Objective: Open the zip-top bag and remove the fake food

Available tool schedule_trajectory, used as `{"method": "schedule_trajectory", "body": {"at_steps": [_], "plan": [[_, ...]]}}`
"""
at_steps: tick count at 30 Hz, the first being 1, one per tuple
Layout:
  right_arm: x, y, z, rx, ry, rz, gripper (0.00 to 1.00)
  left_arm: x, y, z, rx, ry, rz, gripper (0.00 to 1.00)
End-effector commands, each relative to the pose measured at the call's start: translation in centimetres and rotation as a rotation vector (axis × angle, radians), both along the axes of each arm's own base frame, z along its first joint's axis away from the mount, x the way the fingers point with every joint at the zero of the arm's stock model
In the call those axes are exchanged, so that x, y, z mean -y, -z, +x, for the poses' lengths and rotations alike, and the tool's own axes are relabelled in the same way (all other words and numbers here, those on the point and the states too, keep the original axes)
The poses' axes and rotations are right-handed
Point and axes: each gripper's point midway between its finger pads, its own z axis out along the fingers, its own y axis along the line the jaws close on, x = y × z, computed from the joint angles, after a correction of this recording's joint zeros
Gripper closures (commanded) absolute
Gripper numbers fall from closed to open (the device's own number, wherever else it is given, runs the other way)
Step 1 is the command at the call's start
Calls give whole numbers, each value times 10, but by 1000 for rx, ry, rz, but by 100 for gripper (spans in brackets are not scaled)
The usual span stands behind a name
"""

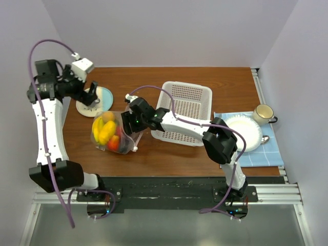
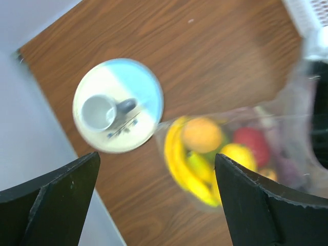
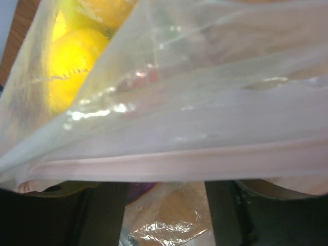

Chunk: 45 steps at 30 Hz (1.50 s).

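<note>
The zip-top bag [image 1: 114, 134] stands on the wooden table, left of centre, full of fake food [image 1: 105, 130]: yellow bananas, an orange piece, red pieces. My right gripper [image 1: 132, 124] is at the bag's right edge. In the right wrist view the pink zipper strip [image 3: 169, 161] lies across both fingers [image 3: 105, 215] and hides their tips. They stand apart, with plastic and table showing between them. My left gripper [image 1: 93, 97] is open and empty, up over the saucer. In its wrist view the left gripper [image 2: 156, 155] has the bag's bananas [image 2: 179, 159] far below it.
A white-and-blue saucer [image 2: 133, 87] with a small cup [image 2: 98, 113] sits at the back left. The white perforated basket [image 1: 187, 110] stands right of the bag. A white plate [image 1: 241, 130] and a mug [image 1: 263, 114] rest on a blue cloth [image 1: 259, 156] at the right.
</note>
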Motion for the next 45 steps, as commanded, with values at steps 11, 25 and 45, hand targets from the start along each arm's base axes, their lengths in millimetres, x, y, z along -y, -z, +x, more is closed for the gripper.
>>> {"method": "schedule_trajectory", "body": {"at_steps": [11, 25, 45], "plan": [[4, 6, -3, 1, 14, -61, 33, -81, 172, -34, -235, -161, -64, 0], [-3, 31, -10, -63, -13, -65, 33, -60, 228, -9, -269, -146, -274, 0], [4, 50, -5, -77, -1, -119, 35, 9, 297, -64, -493, 55, -174, 0]]}}
